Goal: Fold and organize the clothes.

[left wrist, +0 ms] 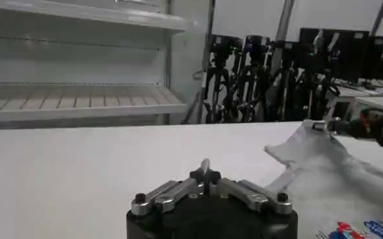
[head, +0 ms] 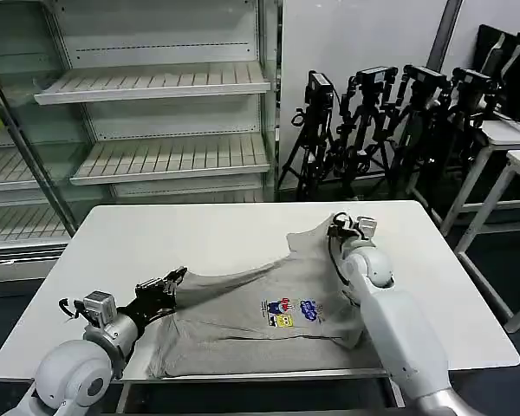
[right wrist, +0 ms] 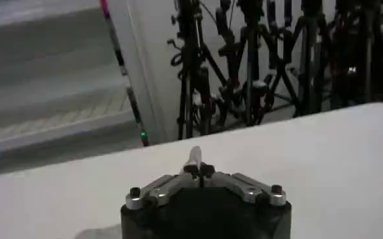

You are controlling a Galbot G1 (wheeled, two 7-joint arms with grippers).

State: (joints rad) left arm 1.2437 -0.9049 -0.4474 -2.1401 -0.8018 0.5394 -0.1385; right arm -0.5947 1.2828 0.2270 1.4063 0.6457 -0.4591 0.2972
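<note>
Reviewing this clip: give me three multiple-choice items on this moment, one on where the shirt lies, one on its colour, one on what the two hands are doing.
1. Where does the shirt lie?
A. on the white table
B. on a shelf
C. on the floor

2. What colour is the shirt's fabric?
A. navy
B. light grey
C. red

3. What is the state of the left hand and right hand?
A. both wide open above the table
B. both shut on the shirt's edges
C. both resting on the shelf

Answers: 1 A, the shirt spreads over the tabletop; 2 B, grey with a small coloured print; 3 B, each hand pinches a raised edge of cloth.
</note>
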